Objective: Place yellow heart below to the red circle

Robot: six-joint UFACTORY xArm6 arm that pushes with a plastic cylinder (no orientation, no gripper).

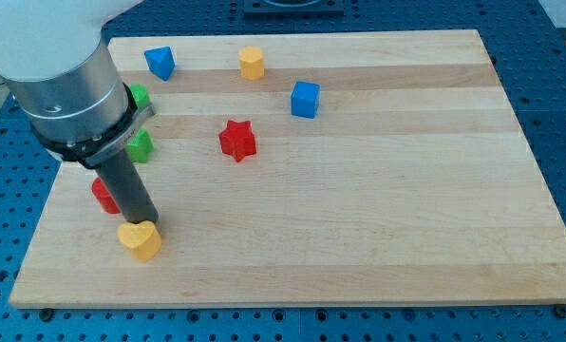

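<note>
Yellow heart (140,239) sits near the board's bottom-left, just below and right of the red circle (103,196), which the rod half hides | my tip (151,225) touches the heart's upper edge; a bare rod, nothing to open or pinch | you can judge placement nearly done; perhaps a nudge leftward remains.

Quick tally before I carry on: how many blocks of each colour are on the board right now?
Blue: 2, one at the view's top left, a cube
Yellow: 2, one near the top, the heart at my tip
Red: 2, the star, one partly hidden behind the rod
Green: 2, both partly hidden
Total: 8
</note>
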